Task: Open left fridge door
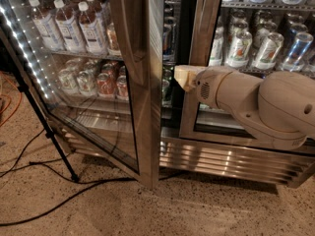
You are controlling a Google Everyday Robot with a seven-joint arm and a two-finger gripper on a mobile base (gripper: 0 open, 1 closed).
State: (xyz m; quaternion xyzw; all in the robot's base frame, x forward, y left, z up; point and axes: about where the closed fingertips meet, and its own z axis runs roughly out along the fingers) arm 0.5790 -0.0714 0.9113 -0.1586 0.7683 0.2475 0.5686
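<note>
The left fridge door (145,97), clear glass in a wide brushed-steel frame, stands swung out towards me, with a strip of white LED dots (23,53) along its far left edge. Bottles and cans show through its glass. The fridge (231,157) has a louvred steel grille along its base. My gripper (183,76), a tan tip on a thick white arm (256,102), reaches in from the right. It sits in the gap just right of the door's free edge, in front of the dark opening.
The twin right door (199,58) is shut over shelves of cans. A black stand leg (47,129) slants down at the left, with black cables (59,200) on the speckled floor and an orange cable (7,102) at the far left.
</note>
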